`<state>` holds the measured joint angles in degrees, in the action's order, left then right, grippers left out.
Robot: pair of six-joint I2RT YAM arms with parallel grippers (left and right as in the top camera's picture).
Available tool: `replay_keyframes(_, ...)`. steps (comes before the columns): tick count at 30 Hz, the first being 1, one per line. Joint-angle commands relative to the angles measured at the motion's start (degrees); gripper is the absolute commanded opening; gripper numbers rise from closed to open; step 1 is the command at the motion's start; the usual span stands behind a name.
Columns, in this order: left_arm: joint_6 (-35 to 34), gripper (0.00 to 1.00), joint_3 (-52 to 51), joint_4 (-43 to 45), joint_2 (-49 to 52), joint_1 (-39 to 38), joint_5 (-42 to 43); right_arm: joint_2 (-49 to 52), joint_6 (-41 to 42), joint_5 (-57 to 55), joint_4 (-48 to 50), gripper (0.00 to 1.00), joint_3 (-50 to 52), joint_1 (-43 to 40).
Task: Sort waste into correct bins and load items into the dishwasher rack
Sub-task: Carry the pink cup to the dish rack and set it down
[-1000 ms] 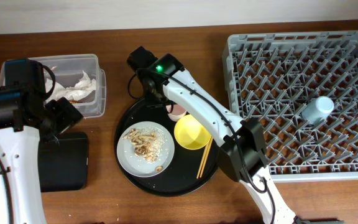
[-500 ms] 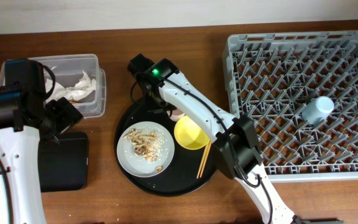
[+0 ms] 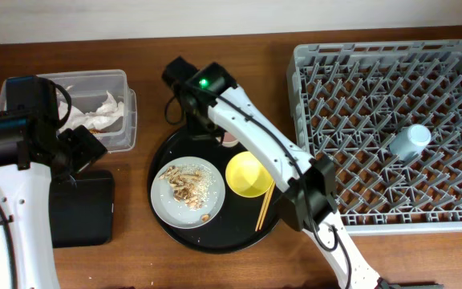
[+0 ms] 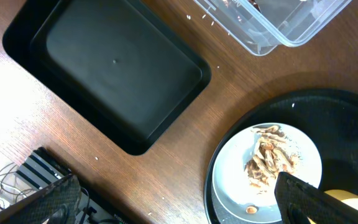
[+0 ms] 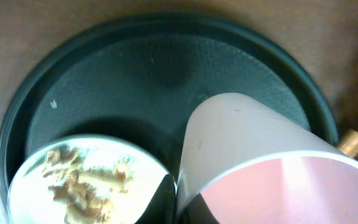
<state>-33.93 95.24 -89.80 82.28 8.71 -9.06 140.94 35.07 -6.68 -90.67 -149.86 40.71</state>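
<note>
The pink cup (image 5: 253, 162) shows a whitish outer wall, the round tray (image 5: 135, 68) is textured black, the plate (image 3: 165, 205) grey-white under beige-brown scraps (image 3: 183, 183), the bowl (image 3: 245, 174) yellow, the rack (image 3: 359, 80) grey, the light-blue cup (image 3: 408, 142) pale, the counter (image 3: 127, 265) brown wood-grain.

A large round black tray (image 3: 227, 229) sits on the brown wooden table (image 3: 135, 257).

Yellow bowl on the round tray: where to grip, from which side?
Pinch the bowl by its rim from straight above, one finger inside, one outside: it sits upright, mouth up, and likely too wide to span. Take the rim's near edge, bottom in the overhead view: the plate crowds its left, the chopsticks its right, and the right arm crosses the far edge.
</note>
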Motion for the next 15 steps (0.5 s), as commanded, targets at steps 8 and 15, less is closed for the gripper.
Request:
replay_keyframes(8, -0.59, 0.99, 0.42, -0.02, -0.24, 0.24, -0.66, -13.97, -16.31, 23.1, -6.69, 0.04, -18.67, -19.71)
replay_keyframes(15, -0.59, 0.99, 0.42, -0.04, -0.24, 0.24, -0.66, -34.29, -18.75, 7.28, -6.67, 0.04, 3.67, -23.63)
